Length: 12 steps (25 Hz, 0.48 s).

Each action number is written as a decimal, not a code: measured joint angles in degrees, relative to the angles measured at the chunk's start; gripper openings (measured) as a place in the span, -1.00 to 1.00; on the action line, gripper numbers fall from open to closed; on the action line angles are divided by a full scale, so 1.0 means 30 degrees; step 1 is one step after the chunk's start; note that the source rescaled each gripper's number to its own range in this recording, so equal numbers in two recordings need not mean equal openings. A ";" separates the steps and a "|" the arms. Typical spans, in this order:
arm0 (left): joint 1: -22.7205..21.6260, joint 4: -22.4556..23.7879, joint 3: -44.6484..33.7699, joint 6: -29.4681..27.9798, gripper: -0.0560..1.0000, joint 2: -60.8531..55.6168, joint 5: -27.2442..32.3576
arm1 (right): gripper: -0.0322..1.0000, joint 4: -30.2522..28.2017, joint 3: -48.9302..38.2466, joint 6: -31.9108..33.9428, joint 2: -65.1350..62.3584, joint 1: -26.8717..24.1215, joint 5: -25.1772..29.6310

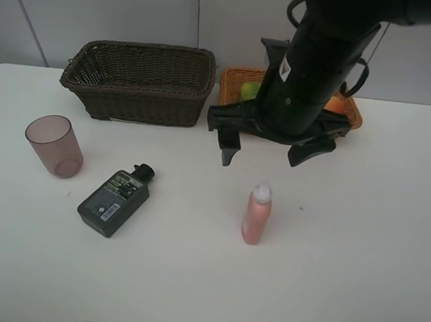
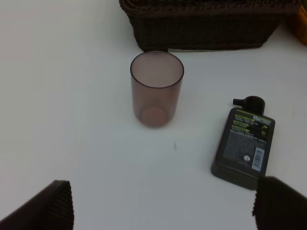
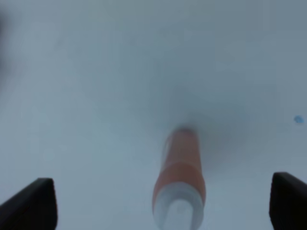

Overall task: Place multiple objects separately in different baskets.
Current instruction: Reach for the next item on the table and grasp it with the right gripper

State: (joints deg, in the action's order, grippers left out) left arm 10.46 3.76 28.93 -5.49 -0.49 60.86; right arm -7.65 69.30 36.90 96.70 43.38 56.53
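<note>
A pink white-capped bottle (image 1: 256,214) stands upright on the white table; it also shows in the right wrist view (image 3: 180,177). My right gripper (image 1: 267,156) hangs open above it, empty, and in its own view (image 3: 160,203) the fingers straddle the bottle. A purplish cup (image 1: 54,145) (image 2: 156,88) stands at the left. A dark flat bottle (image 1: 115,199) (image 2: 244,143) lies beside it. My left gripper (image 2: 165,206) is open and empty, short of both. The dark brown basket (image 1: 138,95) looks empty. The orange-tan basket (image 1: 233,84) holds a green fruit (image 1: 249,89) and an orange (image 1: 338,105). The peach is hidden.
The right arm (image 1: 321,57) covers most of the orange-tan basket. The dark basket's wall (image 2: 206,28) is just beyond the cup in the left wrist view. A wall rises behind the table. The left arm is out of the exterior view.
</note>
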 joint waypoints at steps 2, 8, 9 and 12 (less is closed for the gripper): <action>0.0000 0.0000 0.0000 0.0000 0.92 0.0000 0.0000 | 0.95 -0.0135 0.0000 0.0360 0.0183 0.0021 0.0136; 0.0000 0.0000 0.0000 0.0000 0.92 0.0000 0.0000 | 0.95 -0.0159 -0.1044 0.1240 0.0728 0.0037 -0.0265; 0.0000 0.0000 0.0000 0.0000 0.92 0.0000 0.0000 | 0.95 -0.0159 -0.1415 0.1420 0.0776 0.0014 -0.0637; 0.0000 0.0000 0.0000 0.0000 0.92 0.0000 0.0000 | 0.95 -0.0194 -0.2306 0.1942 0.0794 -0.0147 -0.1842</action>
State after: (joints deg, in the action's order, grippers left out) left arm 10.46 3.76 28.93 -5.49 -0.49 60.86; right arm -8.23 62.38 42.72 99.09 42.94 51.01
